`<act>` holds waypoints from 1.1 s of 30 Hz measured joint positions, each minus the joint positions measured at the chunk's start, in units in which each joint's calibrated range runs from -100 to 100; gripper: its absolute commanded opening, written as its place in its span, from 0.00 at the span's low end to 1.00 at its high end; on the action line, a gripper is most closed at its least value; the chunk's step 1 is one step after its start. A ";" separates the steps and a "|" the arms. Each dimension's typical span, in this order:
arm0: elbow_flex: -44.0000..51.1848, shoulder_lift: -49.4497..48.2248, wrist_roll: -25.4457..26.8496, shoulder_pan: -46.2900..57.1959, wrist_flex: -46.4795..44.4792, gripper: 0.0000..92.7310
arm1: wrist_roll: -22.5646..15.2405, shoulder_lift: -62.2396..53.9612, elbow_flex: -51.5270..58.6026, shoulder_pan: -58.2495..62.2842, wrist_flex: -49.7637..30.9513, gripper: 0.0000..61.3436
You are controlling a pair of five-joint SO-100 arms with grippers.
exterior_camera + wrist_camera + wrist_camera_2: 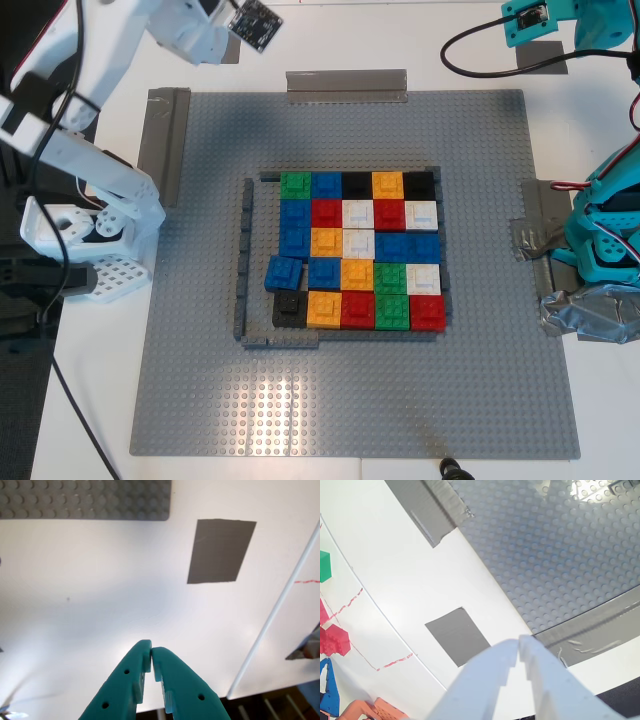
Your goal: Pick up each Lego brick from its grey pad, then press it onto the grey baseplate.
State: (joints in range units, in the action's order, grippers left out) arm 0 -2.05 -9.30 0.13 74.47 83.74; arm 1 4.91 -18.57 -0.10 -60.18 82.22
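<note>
My first gripper [151,652]: teal. Its two tips touch, so it is closed, and it holds nothing. It hangs over the white tabletop [100,605].
Grey pad by my first gripper [221,551]: a flat dark patch on the tabletop, bare, just past the corner of the grey baseplate [85,500].
My second gripper [517,647]: white. Its tips are pressed together, so it is closed too, and nothing is in it.
Grey pad by my second gripper [458,635]: bare, on the tabletop, near the edge of the baseplate.
Grey baseplate: big and square, full of tiny bumps, in the middle of the tabletop in the exterior view [350,400].
Lego bricks [360,250]: packed in rows in the middle of the baseplate, in blue, red, green, orange, white and black.
Tilted blue brick [283,273]: it sits crooked at the exterior view's left edge of the pack.
Dark grey frame [244,260]: a low thin border beside the pack.
Loose bricks [332,640]: red and green ones lie on the tabletop, well apart from the baseplate, seen in the second wrist view.
Silver tape wad [595,315]: at the exterior view's right, under the teal arm.
</note>
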 measured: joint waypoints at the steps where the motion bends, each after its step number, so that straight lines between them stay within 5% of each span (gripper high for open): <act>1: 0.00 0.00 0.00 0.00 0.00 0.00 | 0.00 1.12 -0.77 -0.27 -0.40 0.00; 14: 0.00 0.00 0.00 0.00 0.00 0.00 | -0.15 7.51 -5.32 -0.82 -2.25 0.00; 26: 0.00 0.00 0.00 0.00 0.00 0.00 | -0.64 20.03 -23.60 -0.91 7.64 0.00; 33: 0.00 0.00 0.00 0.00 0.00 0.00 | 0.34 13.82 -10.83 -1.91 1.77 0.00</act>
State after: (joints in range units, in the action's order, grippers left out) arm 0 -2.05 -9.30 0.13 74.47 83.74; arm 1 5.25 -4.75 -10.93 -62.09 83.99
